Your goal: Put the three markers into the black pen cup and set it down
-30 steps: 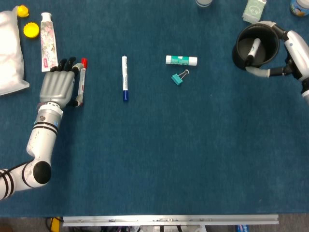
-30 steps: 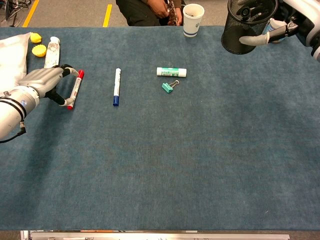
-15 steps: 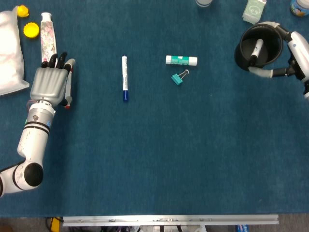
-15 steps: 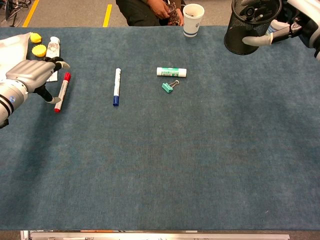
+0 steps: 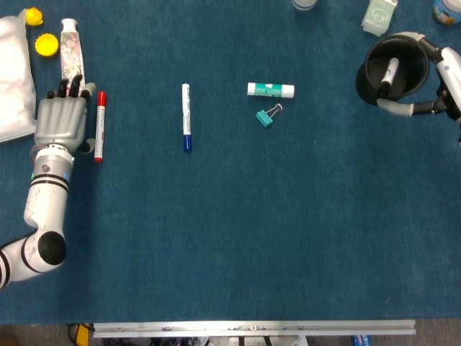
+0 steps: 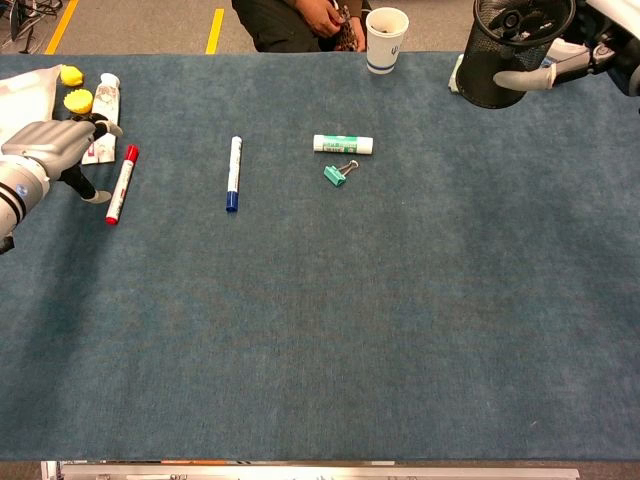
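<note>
The red marker lies flat on the blue table, just right of my left hand. That hand rests knuckles up with its fingers loosely bent and nothing in them; its thumb is near the marker's lower end. The blue marker lies alone in the middle left. At the far right, my right hand grips the black mesh pen cup. One marker stands inside the cup.
A green-and-white glue stick and a teal binder clip lie mid-table. A tube, yellow caps and a white bag crowd the far left. A paper cup stands at the far edge.
My left hand slid left, dragging the red marker with it, then let it go and moved further left. The right hand carried the cup slightly right.
</note>
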